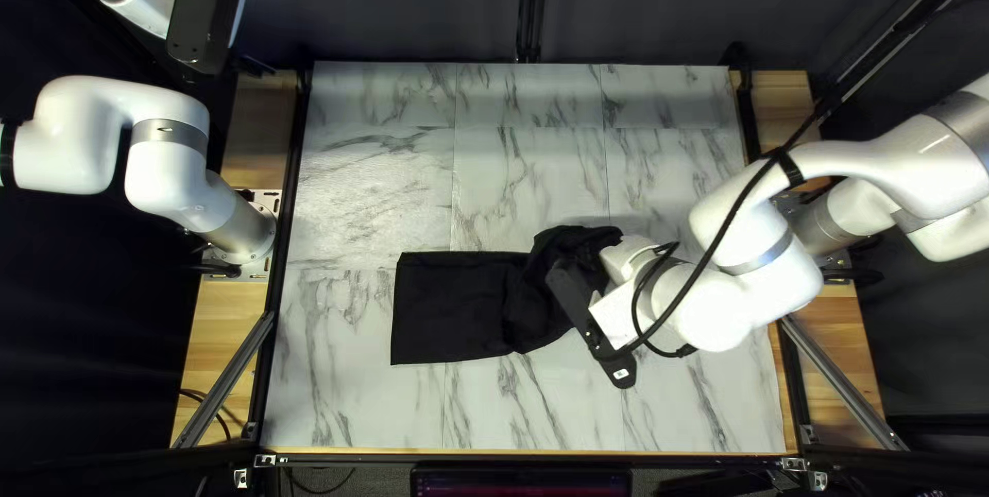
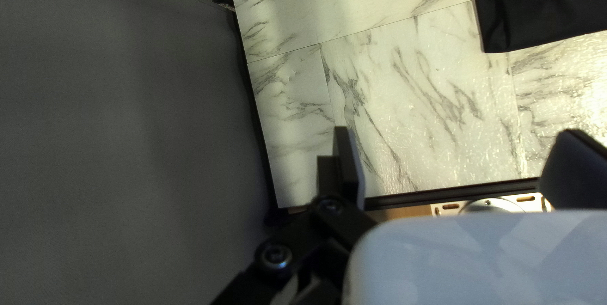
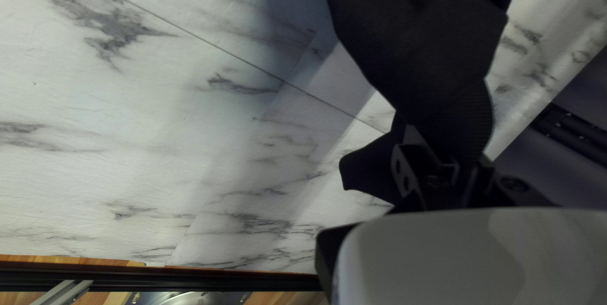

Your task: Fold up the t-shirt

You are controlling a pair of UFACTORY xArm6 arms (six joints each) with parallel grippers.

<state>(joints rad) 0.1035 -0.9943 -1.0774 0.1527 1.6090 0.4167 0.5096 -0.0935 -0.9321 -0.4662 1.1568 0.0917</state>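
The black t-shirt [image 1: 453,306] lies at the near middle of the table, its left part flat and roughly rectangular, its right part bunched and raised. At its right end is my right gripper [image 1: 577,301], fingertips hidden there. From the right wrist view, the right gripper [image 3: 450,156] is shut on gathered shirt cloth [image 3: 420,39], which stretches away ahead of it, a small flap sticking out beside the fingers. My left gripper [image 1: 209,13] is raised by the table's left edge. The left gripper [image 2: 458,153] stands open and holds nothing; farther ahead lies the shirt [image 2: 544,1].
Marble-patterned table surface [image 1: 525,188] shows beyond the shirt and around it. The right forearm [image 1: 721,296] reaches low over the table's right part. A dark cable [image 1: 757,183] runs along that arm. Behind the far edge hangs a dark curtain [image 1: 412,3].
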